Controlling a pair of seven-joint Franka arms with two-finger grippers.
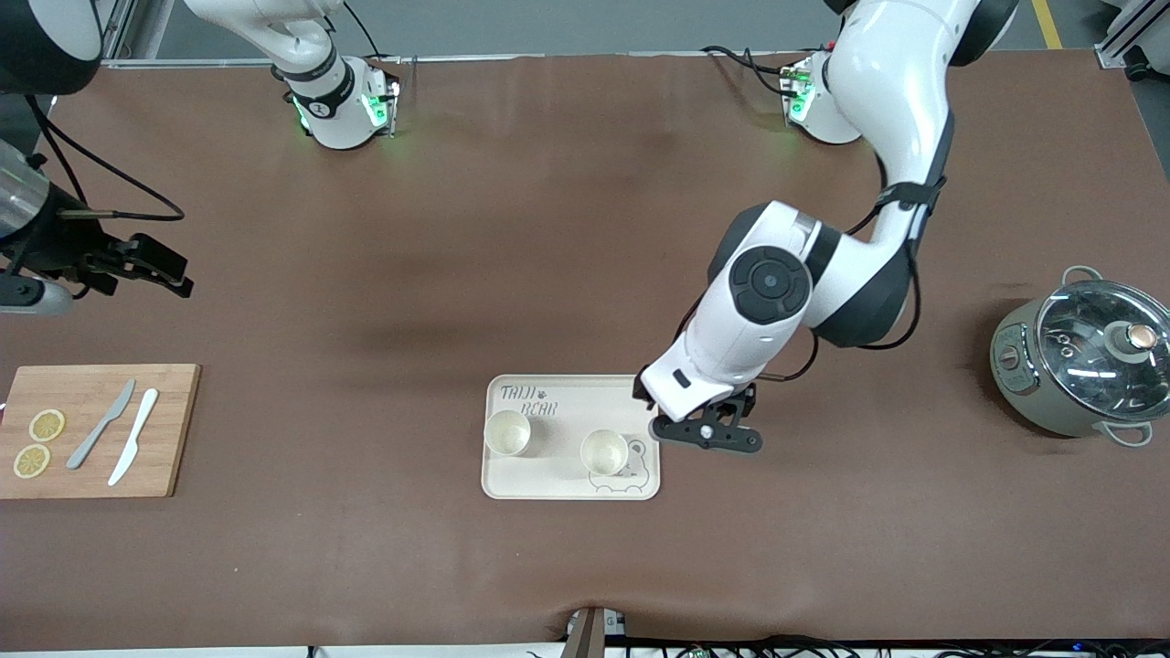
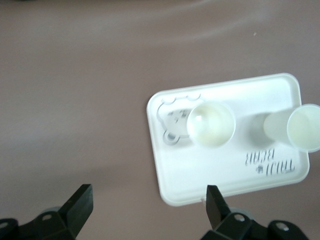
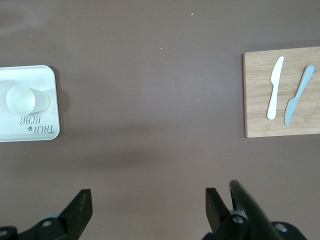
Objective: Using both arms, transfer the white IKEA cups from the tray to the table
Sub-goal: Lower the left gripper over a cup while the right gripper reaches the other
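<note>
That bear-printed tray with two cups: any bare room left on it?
Plenty. On the cream bear-printed rectangular tray much of the surface is free; the two white cups stand apart. The open left gripper crowds its edge.

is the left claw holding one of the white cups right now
No, both white cups stand upright on the bear-printed tray, and the left claw is open and empty at the tray's edge.

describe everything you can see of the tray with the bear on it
The tray is a cream-white rectangle with rounded corners and a low raised rim, plastic by its look. It lies flat on the brown table. Grey "TAJJ BEAR" lettering marks one corner, a bear outline the diagonal one. Two white cups stand upright in it, one by the lettering, the other at the bear. The open left gripper hovers just off its edge.
</note>
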